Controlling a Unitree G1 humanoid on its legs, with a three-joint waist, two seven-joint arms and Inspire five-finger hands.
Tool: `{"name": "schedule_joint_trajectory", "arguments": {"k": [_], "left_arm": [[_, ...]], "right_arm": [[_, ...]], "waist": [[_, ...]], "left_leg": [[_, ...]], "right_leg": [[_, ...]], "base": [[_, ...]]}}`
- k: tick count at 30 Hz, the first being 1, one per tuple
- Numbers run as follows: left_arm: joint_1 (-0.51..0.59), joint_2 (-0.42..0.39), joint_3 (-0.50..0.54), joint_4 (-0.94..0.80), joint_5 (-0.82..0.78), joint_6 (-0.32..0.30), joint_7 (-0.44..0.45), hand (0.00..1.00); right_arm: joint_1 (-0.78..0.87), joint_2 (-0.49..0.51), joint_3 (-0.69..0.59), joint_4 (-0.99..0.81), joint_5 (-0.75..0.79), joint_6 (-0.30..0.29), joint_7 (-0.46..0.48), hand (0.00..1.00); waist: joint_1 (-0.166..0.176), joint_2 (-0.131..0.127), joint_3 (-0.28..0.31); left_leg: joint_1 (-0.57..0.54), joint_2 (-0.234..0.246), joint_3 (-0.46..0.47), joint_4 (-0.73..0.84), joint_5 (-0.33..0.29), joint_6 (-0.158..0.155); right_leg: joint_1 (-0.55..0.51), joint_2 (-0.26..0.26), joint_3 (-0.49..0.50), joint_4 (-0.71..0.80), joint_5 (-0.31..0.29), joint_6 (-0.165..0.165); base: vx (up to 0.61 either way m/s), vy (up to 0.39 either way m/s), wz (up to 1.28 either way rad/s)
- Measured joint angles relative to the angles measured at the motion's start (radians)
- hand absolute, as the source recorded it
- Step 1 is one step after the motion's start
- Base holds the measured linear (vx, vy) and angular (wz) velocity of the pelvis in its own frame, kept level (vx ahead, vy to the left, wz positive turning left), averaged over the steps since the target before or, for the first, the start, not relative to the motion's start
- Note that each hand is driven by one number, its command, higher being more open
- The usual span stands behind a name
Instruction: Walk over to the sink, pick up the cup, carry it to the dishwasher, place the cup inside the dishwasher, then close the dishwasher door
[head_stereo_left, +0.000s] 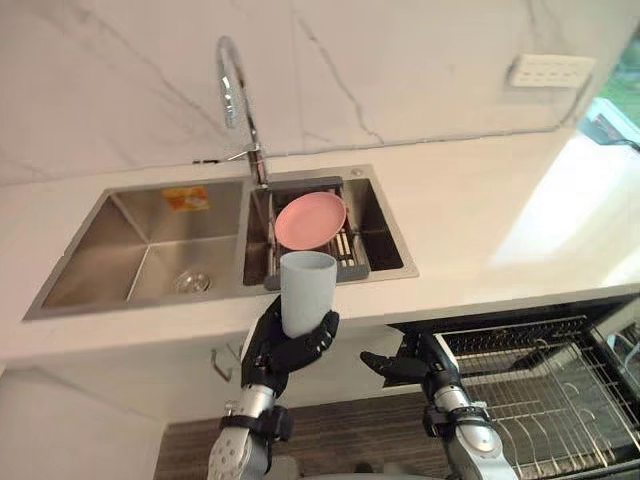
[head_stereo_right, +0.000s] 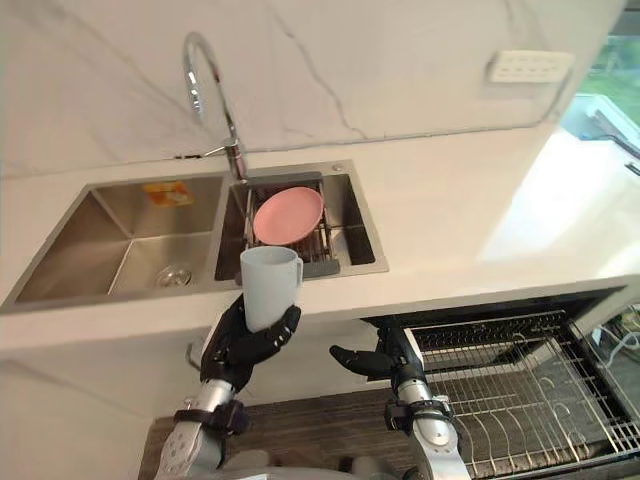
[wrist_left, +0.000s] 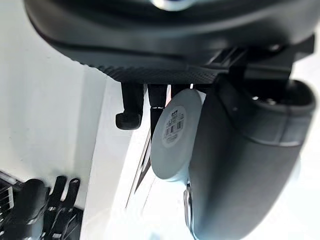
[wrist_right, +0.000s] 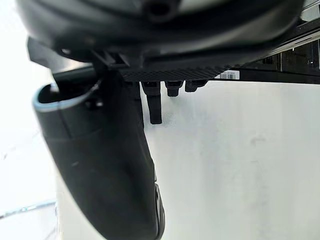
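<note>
Pick-up judged complete: the cup stood upright at lower centre of the frame, held out of the sink and clamped in the curled fingers of the left hand. The right hand, just right of it, held nothing, fingers loosely apart. At lower right the dishwasher stood open, rack drawn out. Outstanding: carrying across, placing the cup inside, closing the door

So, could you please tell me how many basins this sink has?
2. The left basin has the drain; the right basin holds a rack with a pink plate. No further basin seems hidden.
</note>
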Motion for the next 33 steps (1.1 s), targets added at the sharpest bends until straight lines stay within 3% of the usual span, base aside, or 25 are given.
{"name": "schedule_joint_trajectory", "arguments": {"k": [3,7,9,12,14,17,18,19,20,21,23,25,27,28,29,33], "left_arm": [[-0.003,0.000,-0.007,0.000,0.000,0.006,0.008,0.00],[-0.002,0.004,-0.016,0.000,0.001,0.005,0.041,0.00],[-0.001,0.003,-0.017,-0.002,0.022,0.005,0.067,0.00],[-0.003,0.001,-0.004,-0.006,0.032,0.005,0.091,0.00],[-0.019,0.001,0.011,-0.006,0.035,0.008,0.091,0.00],[-0.085,0.000,0.019,-0.008,0.034,0.018,0.092,0.00],[-0.116,-0.006,0.032,-0.008,0.033,0.018,0.094,0.00],[-0.134,-0.010,0.048,-0.008,0.032,0.017,0.096,0.00],[-0.137,-0.013,0.055,-0.009,0.032,0.015,0.097,0.00],[-0.144,-0.024,0.075,-0.004,0.032,0.007,0.104,0.00],[-0.150,-0.039,0.091,-0.004,0.022,0.004,0.110,0.00],[-0.149,-0.054,0.093,-0.003,0.017,0.004,0.108,0.00],[-0.149,-0.075,0.089,-0.003,0.022,0.004,0.093,0.00],[-0.150,-0.079,0.089,-0.003,0.025,0.004,0.088,0.00],[-0.150,-0.082,0.087,-0.003,0.027,0.004,0.086,0.00],[-0.149,-0.067,0.091,-0.001,0.030,0.003,0.088,0.00]], "right_arm": [[0.000,0.012,0.002,-0.006,0.000,-0.001,0.023,1.00],[-0.002,0.011,0.000,-0.007,0.000,-0.001,0.027,1.00],[-0.016,0.011,0.006,-0.006,0.000,-0.001,0.034,1.00],[-0.074,0.014,0.034,0.015,0.000,-0.001,0.060,1.00],[-0.110,0.020,0.052,0.018,0.000,-0.001,0.060,1.00],[-0.115,0.008,0.059,0.018,0.000,-0.001,0.036,1.00],[-0.116,-0.001,0.059,0.018,0.000,-0.001,0.026,1.00],[-0.107,-0.011,0.059,0.017,0.001,-0.001,0.021,1.00],[-0.103,-0.015,0.060,0.016,0.001,-0.001,0.021,1.00],[-0.100,-0.024,0.059,0.010,0.001,-0.006,0.020,1.00],[-0.097,-0.032,0.052,0.004,0.001,-0.012,0.012,1.00],[-0.089,-0.033,0.045,0.002,0.001,-0.012,0.009,1.00],[-0.088,-0.033,0.025,-0.002,0.001,-0.012,0.011,1.00],[-0.086,-0.033,0.018,-0.006,0.001,-0.012,0.011,1.00],[-0.081,-0.033,0.012,-0.017,0.002,-0.013,0.012,1.00],[-0.050,-0.001,0.006,-0.082,0.003,-0.020,0.014,1.00]], "waist": [[-0.007,-0.002,-0.001],[-0.002,-0.007,0.002],[0.004,-0.002,0.000],[0.023,-0.011,-0.001],[0.024,-0.026,0.000],[0.025,-0.017,0.000],[0.020,-0.013,0.002],[0.014,-0.021,-0.003],[0.015,-0.024,-0.006],[0.018,-0.012,-0.006],[0.015,0.017,-0.001],[0.028,0.022,-0.001],[0.023,0.024,-0.003],[0.022,0.027,-0.005],[0.019,0.035,-0.010],[-0.001,0.027,-0.012]], "left_leg": [[0.032,-0.022,0.056,-0.079,0.035,0.015],[0.062,-0.033,0.104,-0.122,0.044,0.008],[0.081,-0.031,0.159,-0.140,0.048,0.007],[0.107,0.001,0.282,-0.153,0.036,0.063],[0.098,0.006,0.320,-0.126,0.017,0.060],[0.088,0.055,0.327,-0.079,-0.014,0.045],[0.084,0.080,0.333,-0.051,-0.027,0.029],[0.094,0.096,0.343,-0.021,-0.040,-0.009],[0.102,0.105,0.355,-0.001,-0.052,-0.027],[0.094,0.143,0.352,0.096,-0.067,-0.054],[0.004,0.203,0.288,0.291,-0.066,-0.085],[-0.026,0.174,0.203,0.308,-0.064,-0.094],[0.008,0.090,0.092,0.139,-0.074,-0.090],[0.031,0.064,0.059,0.057,-0.064,-0.078],[0.046,0.049,0.034,-0.006,-0.023,-0.044],[0.076,0.027,0.076,-0.066,0.003,-0.018]], "right_leg": [[0.005,-0.024,0.032,-0.072,0.029,0.018],[0.009,-0.062,-0.014,-0.121,0.039,0.009],[0.002,-0.104,-0.135,-0.136,0.037,-0.038],[-0.027,-0.183,-0.342,-0.098,0.038,-0.042],[-0.062,-0.194,-0.356,-0.078,0.046,-0.030],[-0.025,-0.136,-0.341,-0.143,0.059,-0.018],[-0.039,-0.124,-0.341,-0.072,0.059,-0.014],[-0.025,-0.117,-0.337,-0.025,0.057,-0.015],[-0.005,-0.109,-0.332,-0.028,0.056,-0.017],[0.027,-0.082,-0.313,-0.057,0.056,-0.002],[0.050,-0.038,-0.285,-0.097,0.082,-0.019],[0.047,-0.030,-0.239,-0.111,0.094,-0.019],[0.051,-0.028,-0.182,-0.131,0.104,-0.017],[0.051,-0.026,-0.163,-0.133,0.106,-0.014],[0.047,-0.016,-0.146,-0.134,0.106,-0.012],[0.052,-0.027,-0.102,-0.181,0.132,0.015]], "base": [[-0.01,0.159,-0.49],[-0.03,0.127,-0.57],[-0.03,0.125,-0.85],[-0.07,0.035,-1.35],[-0.05,0.017,-1.08],[0.00,-0.041,-0.62],[0.06,-0.131,-0.26],[0.09,-0.141,-0.29],[0.16,-0.163,-0.44],[0.15,-0.137,-0.45],[0.18,-0.160,-0.63],[0.18,-0.097,-0.78],[0.16,0.004,-0.78],[0.12,0.055,-0.67],[0.12,0.107,-0.65],[0.05,0.091,-0.31]]}}
